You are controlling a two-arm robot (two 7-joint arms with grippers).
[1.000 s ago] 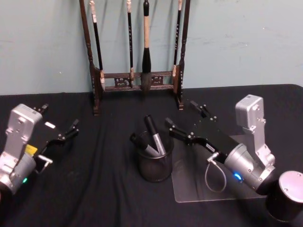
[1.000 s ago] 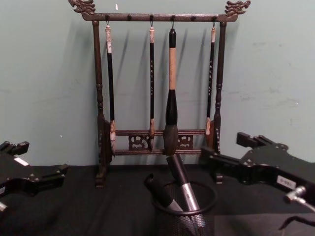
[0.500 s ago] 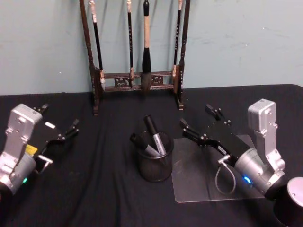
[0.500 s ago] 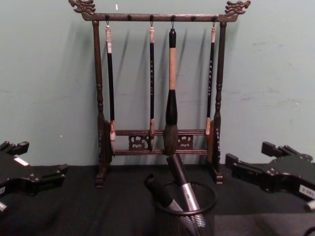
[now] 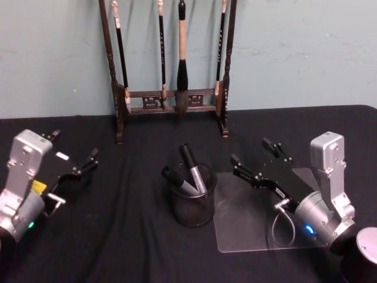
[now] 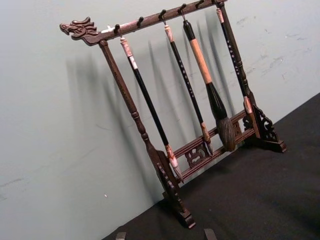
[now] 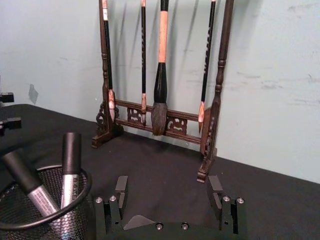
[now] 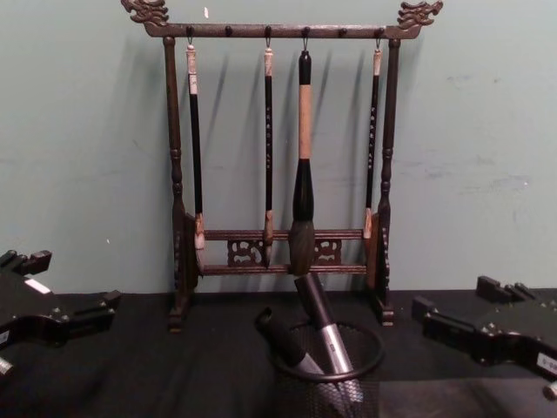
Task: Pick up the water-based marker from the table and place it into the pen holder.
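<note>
The right end effector [image 5: 260, 158] has drawn back toward the robot's right since a second ago, when its fingers reached close to the pen holder; it now hovers over the clear plastic sheet [image 5: 247, 227], well apart from the cup, with its fingers spread wide and nothing between them. The left end effector [image 5: 75, 158] sits where it was, parked over the left part of the desk [image 5: 129, 236], its fingers also apart and empty.

The pen holder [image 5: 192, 203] stands near the middle of the desk, just left of the plastic sheet's edge. Two markers lean inside it: a taller one with a black cap and silver barrel [image 5: 192, 169], and a shorter one [image 5: 175, 179] tilted toward the left. Which of the two is the water-based marker is hard to say from these views.

The desk is covered with plain black cloth that shows soft folds in front of the cup. At its far edge stands a dark wooden brush rack [image 8: 278, 157] with carved dragon heads at the ends of its top bar. Four calligraphy brushes hang from it, the thickest [image 8: 304, 174] third from the left. Behind the rack the wall [image 5: 294, 53] is pale green with faint scuffs. A round silver-topped black part [image 5: 366, 250] shows at the lower right corner of the head view.
</note>
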